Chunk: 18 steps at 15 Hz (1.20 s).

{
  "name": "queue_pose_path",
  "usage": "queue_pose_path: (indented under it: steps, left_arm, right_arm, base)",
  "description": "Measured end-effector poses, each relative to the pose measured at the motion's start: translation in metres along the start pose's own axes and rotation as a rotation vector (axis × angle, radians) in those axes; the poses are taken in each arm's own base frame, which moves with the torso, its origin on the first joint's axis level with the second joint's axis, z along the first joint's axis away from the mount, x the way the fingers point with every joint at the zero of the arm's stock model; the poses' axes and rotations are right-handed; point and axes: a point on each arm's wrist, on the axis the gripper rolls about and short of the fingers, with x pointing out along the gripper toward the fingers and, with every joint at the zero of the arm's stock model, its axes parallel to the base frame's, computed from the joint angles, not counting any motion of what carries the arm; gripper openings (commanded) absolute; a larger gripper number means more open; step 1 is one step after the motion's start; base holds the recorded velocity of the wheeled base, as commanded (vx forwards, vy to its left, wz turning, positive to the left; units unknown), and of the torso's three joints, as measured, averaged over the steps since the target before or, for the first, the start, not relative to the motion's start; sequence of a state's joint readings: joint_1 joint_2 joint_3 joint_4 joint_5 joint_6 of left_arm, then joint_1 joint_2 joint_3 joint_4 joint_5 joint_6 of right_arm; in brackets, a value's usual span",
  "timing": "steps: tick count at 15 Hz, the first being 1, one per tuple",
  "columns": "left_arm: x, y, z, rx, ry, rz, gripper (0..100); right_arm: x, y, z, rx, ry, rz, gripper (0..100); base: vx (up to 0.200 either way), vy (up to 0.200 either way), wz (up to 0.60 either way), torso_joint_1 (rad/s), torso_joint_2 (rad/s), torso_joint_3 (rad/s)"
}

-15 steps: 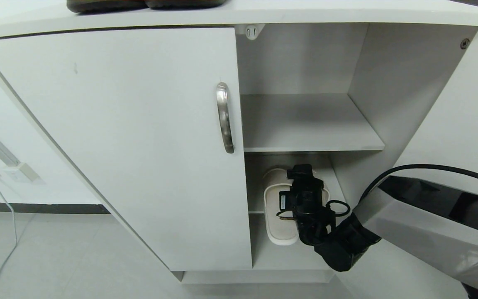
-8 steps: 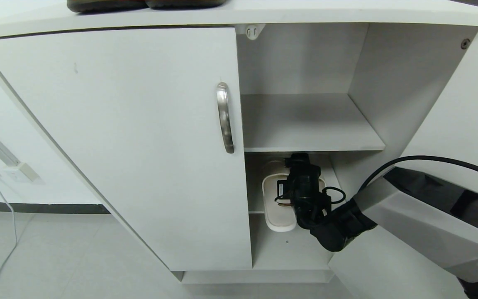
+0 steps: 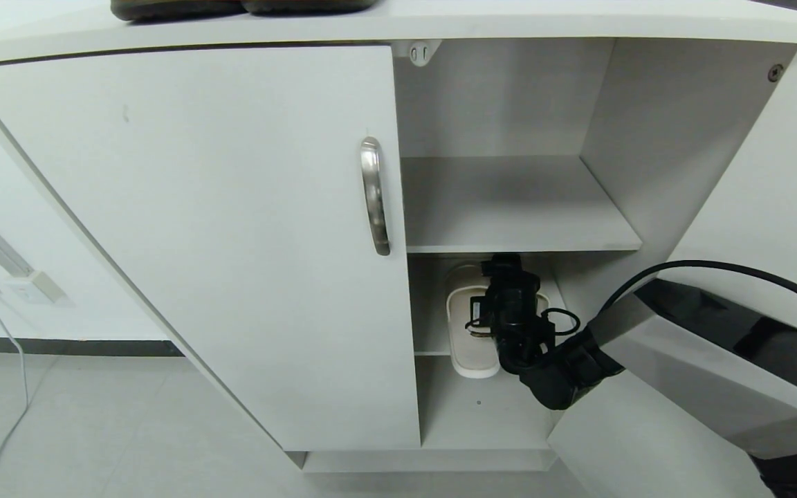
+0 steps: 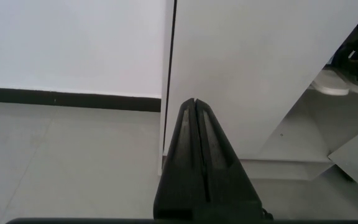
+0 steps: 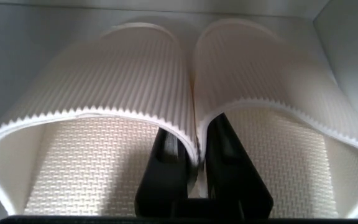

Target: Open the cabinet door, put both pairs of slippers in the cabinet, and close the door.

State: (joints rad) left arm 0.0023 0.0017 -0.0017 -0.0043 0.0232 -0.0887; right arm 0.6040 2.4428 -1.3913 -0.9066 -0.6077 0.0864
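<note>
The left gripper [image 4: 196, 124], fingers pressed together on nothing, faces the closed left door [image 3: 198, 228]. 1 dark pair of slippers [image 3: 232, 7] lies on the cabinet top [image 3: 509, 24], at 12 o'clock from that door. At 5 o'clock from the handle [image 3: 374, 197], the cream pair [image 3: 468, 339] sits in the lower compartment under the shelf [image 3: 509, 207], its 2 inner strap edges pinched together by the right gripper [image 5: 196, 163]. The right door [image 3: 772, 194] stands open.

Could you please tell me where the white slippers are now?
In the head view, the white slippers are in the cabinet, on its open right side just under the shelf, pinched together by the right gripper.
</note>
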Motion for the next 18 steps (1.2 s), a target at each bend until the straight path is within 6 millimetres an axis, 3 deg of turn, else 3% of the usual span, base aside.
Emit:
queue_pose_path:
  steps: [2, 3, 10, 14, 18]
  left_arm:
    - [0.000, 0.000, 0.000, 0.000, 0.000, 0.000, 0]
    - [0.000, 0.000, 0.000, 0.000, 0.000, 0.001, 0]
    - [0.000, 0.000, 0.000, 0.000, 0.000, 0.001, 0]
    - [0.000, 0.000, 0.000, 0.001, 0.000, 0.000, 0]
    - [0.000, 0.000, 0.000, 0.003, 0.000, 0.000, 0]
  right_arm:
    - [0.001, 0.000, -0.001, -0.007, 0.001, -0.001, 0]
    - [0.001, 0.000, -0.002, -0.012, 0.003, -0.001, 100]
    - [-0.010, -0.002, -0.013, -0.051, 0.031, 0.007, 100]
    - [-0.040, -0.008, -0.009, -0.054, 0.030, 0.034, 100]
    - [-0.092, -0.012, -0.005, -0.060, 0.026, 0.102, 100]
  base:
    - [0.000, 0.000, 0.00, 0.000, 0.00, 0.000]
    - [0.000, 0.000, 0.00, 0.000, 0.00, 0.000]
    - [0.000, 0.000, 0.00, 0.000, 0.00, 0.000]
    - [0.000, 0.000, 0.00, 0.000, 0.00, 0.000]
    - [0.000, 0.000, 0.00, 0.000, 0.00, 0.000]
